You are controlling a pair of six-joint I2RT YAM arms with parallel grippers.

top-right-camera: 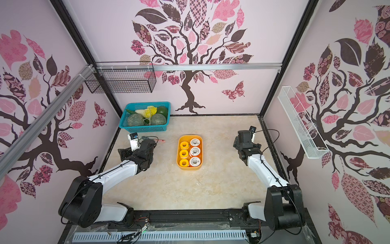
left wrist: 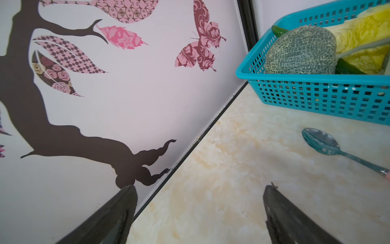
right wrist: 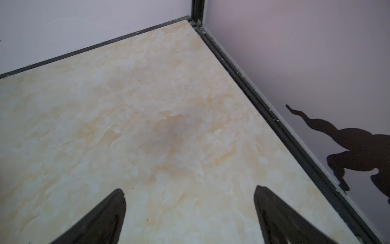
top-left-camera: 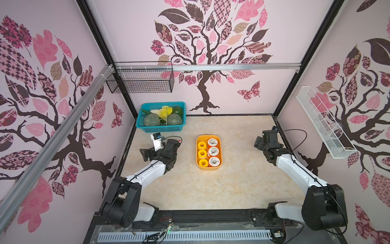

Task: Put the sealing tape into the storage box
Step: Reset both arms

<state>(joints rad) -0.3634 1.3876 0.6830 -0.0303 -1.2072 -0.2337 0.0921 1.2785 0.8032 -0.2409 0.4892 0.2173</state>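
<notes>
Between patterned walls (top-left-camera: 130,42), tabletop (top-left-camera: 242,169), storage box (top-left-camera: 209,168)

Storage box (top-left-camera: 209,136) — moulded yellow-orange plastic, smooth, slight gloss.
Sealing tape (top-left-camera: 213,151): smooth plastic spools, three with matt white faces.
Table (top-left-camera: 242,169): marble-pattern top, smooth, low sheen.
Teal basket (left wrist: 316,99): lattice plastic, semi-gloss.
Spoon (left wrist: 320,141) — polished metal, mirror-bright bowl.
Black wire basket (top-left-camera: 139,81): dark metal mesh, matt.
White mesh basket (top-left-camera: 322,124): fine white wire.
</notes>
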